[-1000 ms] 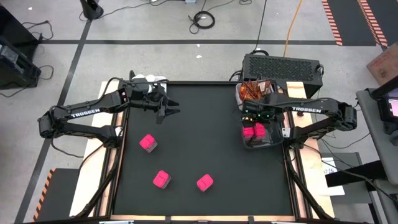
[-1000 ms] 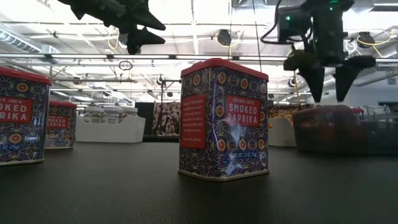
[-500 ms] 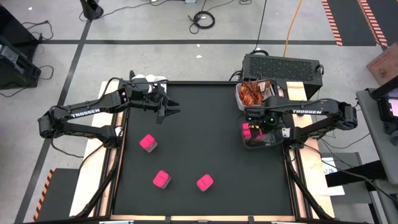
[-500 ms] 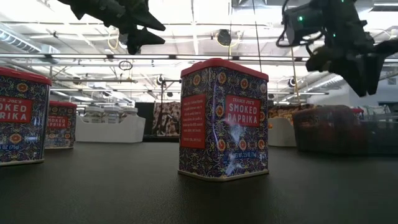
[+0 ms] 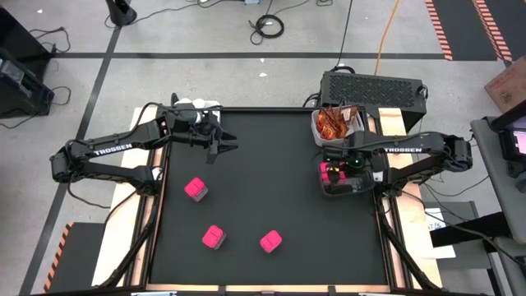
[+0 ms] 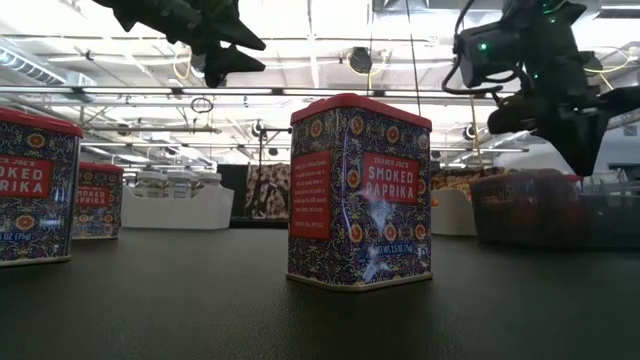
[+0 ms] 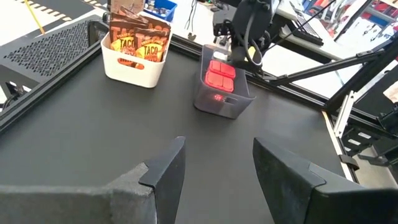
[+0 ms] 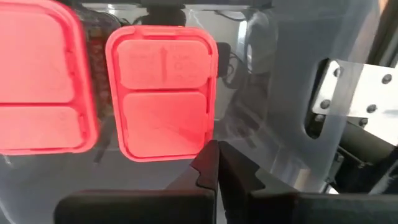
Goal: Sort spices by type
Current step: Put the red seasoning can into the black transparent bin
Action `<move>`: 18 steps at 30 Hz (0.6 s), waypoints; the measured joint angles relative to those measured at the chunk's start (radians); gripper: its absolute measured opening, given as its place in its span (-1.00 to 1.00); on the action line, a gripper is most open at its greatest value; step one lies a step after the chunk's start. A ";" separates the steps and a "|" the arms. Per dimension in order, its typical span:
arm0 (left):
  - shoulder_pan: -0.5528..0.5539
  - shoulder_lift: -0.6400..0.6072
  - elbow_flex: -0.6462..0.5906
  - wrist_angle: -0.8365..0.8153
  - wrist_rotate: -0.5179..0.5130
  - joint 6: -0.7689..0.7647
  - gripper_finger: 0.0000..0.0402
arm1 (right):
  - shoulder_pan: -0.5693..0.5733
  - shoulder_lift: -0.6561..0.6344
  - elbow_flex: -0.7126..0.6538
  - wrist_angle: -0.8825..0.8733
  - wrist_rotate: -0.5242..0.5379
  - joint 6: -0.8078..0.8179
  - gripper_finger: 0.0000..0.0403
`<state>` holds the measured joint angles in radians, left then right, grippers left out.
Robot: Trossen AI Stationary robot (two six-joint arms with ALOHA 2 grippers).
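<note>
Spices of the pink kind: three paprika tins [image 5: 196, 189], [image 5: 214, 238], [image 5: 270, 241] stand upright and well apart on the left and near half of the black bench [image 5: 271, 164]. Seen from above each shows a bright pink, near-square lid; the low view shows the nearest tin [image 6: 358, 192] as a tall box with a patterned blue wall, a red lid and a red "Smoked Paprika" label, its long axis vertical. Two more tins [image 7: 219, 73] sit side by side in the dark translucent bin [image 7: 219, 99] at the bench's right edge, lids up. Behind that bin, at the far right corner, a white bin [image 7: 132, 66] holds orange-brown taco sachets [image 7: 138, 42] standing on end.

The middle and far centre of the bench lie bare, leaving open room between the loose tins and the two bins.

The right gripper [image 5: 337, 165] hangs over the dark bin, its jaws pressed together with nothing between them, just above the tin lids [image 8: 163, 90]. The left gripper [image 5: 220, 146] hovers above the far left of the bench, jaws spread and holding nothing.
</note>
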<state>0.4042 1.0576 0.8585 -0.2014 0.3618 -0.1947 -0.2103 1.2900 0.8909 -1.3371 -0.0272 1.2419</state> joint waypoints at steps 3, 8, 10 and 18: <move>0.000 0.000 0.000 0.000 0.000 0.000 -0.04 | -0.007 0.000 0.000 0.013 0.003 0.000 -0.99; 0.000 0.000 0.000 0.000 0.000 0.001 -0.04 | -0.018 0.000 -0.001 0.021 0.054 0.004 -1.00; 0.000 0.000 0.000 0.001 0.000 0.001 -0.04 | -0.020 0.000 -0.001 0.023 0.077 0.007 -1.00; 0.000 0.000 0.000 0.001 0.000 0.000 -0.04 | -0.025 0.000 0.050 -0.040 0.084 0.007 -1.00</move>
<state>0.4042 1.0580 0.8585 -0.2005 0.3618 -0.1943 -0.2352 1.2900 0.9409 -1.3774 0.0564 1.2491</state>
